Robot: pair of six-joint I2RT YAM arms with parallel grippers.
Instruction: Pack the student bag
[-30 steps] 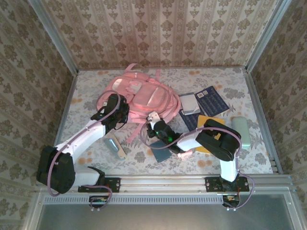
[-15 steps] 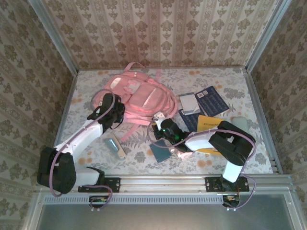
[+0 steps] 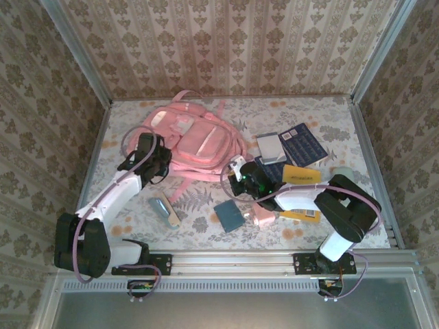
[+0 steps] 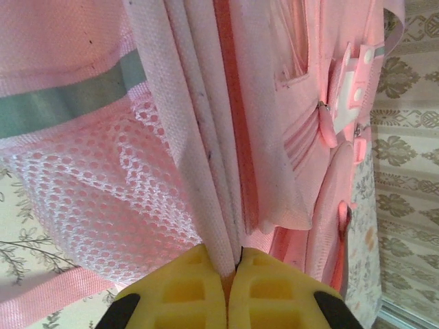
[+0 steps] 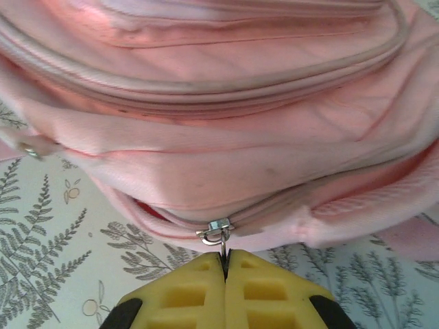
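I am watching the large pink fabric backpack (image 3: 199,140) lying flat on the floral-patterned table (image 3: 312,111), toward its far left. My left gripper (image 4: 233,264) is squeezing tight on a fold of the bag's pale pink fabric, just beside the mesh pocket (image 4: 103,192). My right gripper (image 5: 225,259) is pinching the small metal zipper pull (image 5: 215,232) at the bag's near right edge, with its yellow jaws pressing together on it.
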